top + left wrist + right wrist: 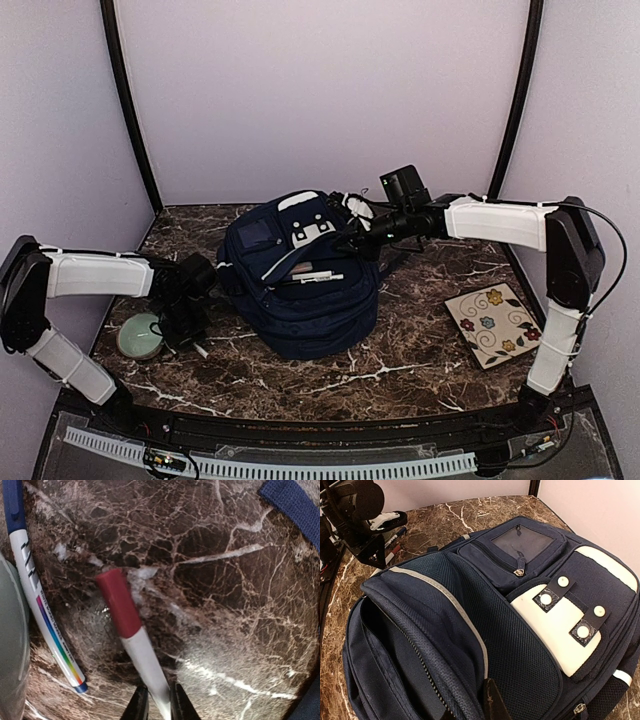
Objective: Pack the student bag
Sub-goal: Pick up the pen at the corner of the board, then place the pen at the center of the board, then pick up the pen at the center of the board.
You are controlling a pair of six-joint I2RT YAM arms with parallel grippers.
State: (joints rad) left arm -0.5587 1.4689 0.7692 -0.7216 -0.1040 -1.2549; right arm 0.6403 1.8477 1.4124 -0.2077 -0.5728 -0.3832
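The student bag (300,290), navy with white patches, lies in the middle of the table with its main zipper open. My right gripper (355,240) is at the bag's far right side. It is shut on the edge of the bag's opening flap (445,645), holding it up, and one dark finger (492,702) shows against the fabric. My left gripper (159,705) is low over the table left of the bag. Its jaws close on the white barrel of a red-capped marker (125,615) that lies on the marble.
A white pen with a blue cap and rainbow stripe (45,615) lies beside the marker, next to a pale green bowl (138,335). A blue bag strap (292,505) crosses the marble. A flowered tile (493,323) lies at the right. Flat walls enclose the table.
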